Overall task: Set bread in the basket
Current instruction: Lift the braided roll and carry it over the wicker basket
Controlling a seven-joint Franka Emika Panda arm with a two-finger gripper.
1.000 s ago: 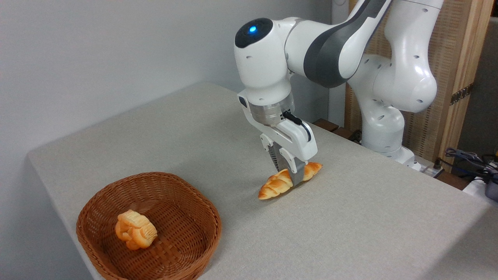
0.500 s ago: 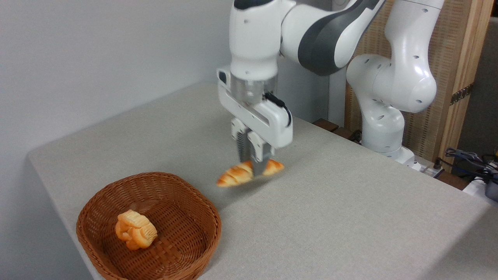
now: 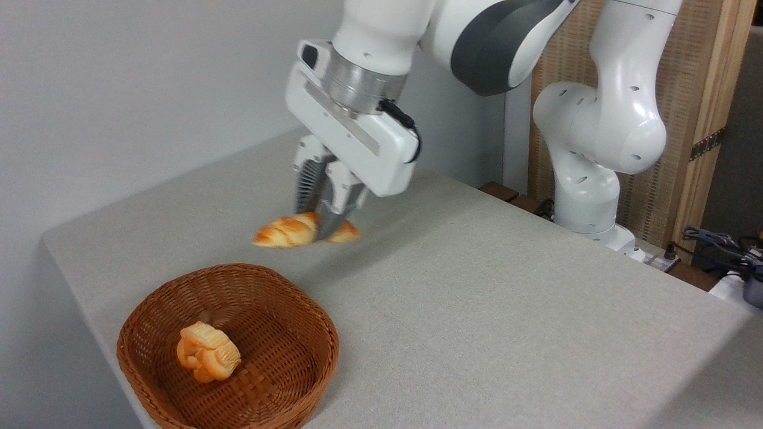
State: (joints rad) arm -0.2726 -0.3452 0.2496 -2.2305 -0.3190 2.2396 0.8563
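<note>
My gripper [image 3: 323,229] is shut on the bread [image 3: 285,232], a golden-orange croissant held near its middle and lying roughly level in the air. The croissant hangs above the table, up and to the right of the basket [image 3: 146,310]. That reddish-brown wicker basket sits at the table's front left corner.
A small golden-orange round bun [image 3: 208,351] lies inside the basket, left of its centre. The grey table [image 3: 506,310] spreads to the right. The arm's white base [image 3: 587,196] stands at the back right, with cables [image 3: 721,250] past the table's right edge.
The bread has been lifted off the table. Gripper and croissant have travelled up and to the left, from mid-table to a spot above the basket's far side.
</note>
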